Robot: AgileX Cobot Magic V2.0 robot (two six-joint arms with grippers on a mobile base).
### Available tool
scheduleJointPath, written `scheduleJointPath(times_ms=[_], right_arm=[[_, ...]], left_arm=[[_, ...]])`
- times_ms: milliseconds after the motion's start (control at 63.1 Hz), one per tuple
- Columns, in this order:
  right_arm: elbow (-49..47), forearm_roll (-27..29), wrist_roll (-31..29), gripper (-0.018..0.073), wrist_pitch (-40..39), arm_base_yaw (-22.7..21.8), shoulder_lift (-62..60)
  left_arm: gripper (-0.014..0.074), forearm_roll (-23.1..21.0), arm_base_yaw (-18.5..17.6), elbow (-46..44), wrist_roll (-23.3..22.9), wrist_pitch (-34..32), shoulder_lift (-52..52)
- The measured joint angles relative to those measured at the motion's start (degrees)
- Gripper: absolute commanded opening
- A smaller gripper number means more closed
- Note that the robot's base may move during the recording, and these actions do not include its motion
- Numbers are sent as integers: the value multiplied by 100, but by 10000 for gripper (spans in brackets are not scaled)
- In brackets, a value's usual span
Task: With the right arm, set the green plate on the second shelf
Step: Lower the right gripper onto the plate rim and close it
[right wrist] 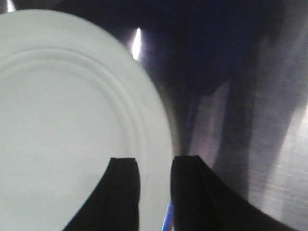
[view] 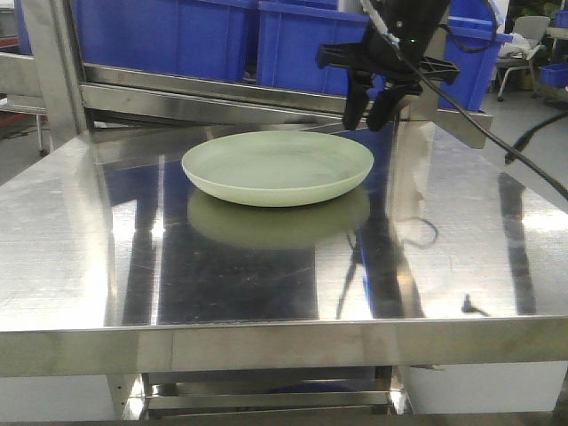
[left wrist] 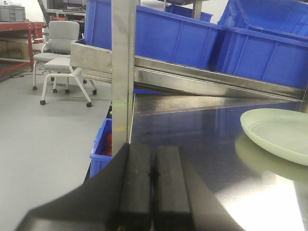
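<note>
The green plate (view: 277,166) lies flat on the steel shelf (view: 266,266) near its back. It also shows in the left wrist view (left wrist: 279,132) and fills the left of the right wrist view (right wrist: 67,120). My right gripper (view: 370,114) hangs just above the plate's far right rim, open and holding nothing. In the right wrist view (right wrist: 155,161) one finger (right wrist: 124,187) is over the plate and the other (right wrist: 190,187) over the bare steel, with the rim between them. My left gripper (left wrist: 154,154) is shut and empty, raised at the shelf's left side.
Blue bins (view: 293,40) stand on a sloped steel rail (view: 266,98) behind the plate. A steel post (left wrist: 122,72) rises close ahead of the left gripper. A blue bin (left wrist: 102,144) sits on the floor below, and office chairs (left wrist: 60,53) stand further left.
</note>
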Motion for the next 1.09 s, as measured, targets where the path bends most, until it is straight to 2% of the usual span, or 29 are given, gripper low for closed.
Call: scheduleJointPath(times_ms=[745, 840, 966, 1093], right_arm=[[-10, 367, -3, 291, 337, -101, 353], [-10, 367, -3, 222, 400, -101, 418], [-10, 422, 11, 16, 414, -101, 432], [-31, 512, 34, 30, 436, -101, 432]], left_arm=[[131, 0, 0, 0, 0, 0, 0], [131, 0, 0, 0, 0, 0, 0], [131, 0, 0, 0, 0, 0, 0], [131, 0, 0, 0, 0, 0, 0]])
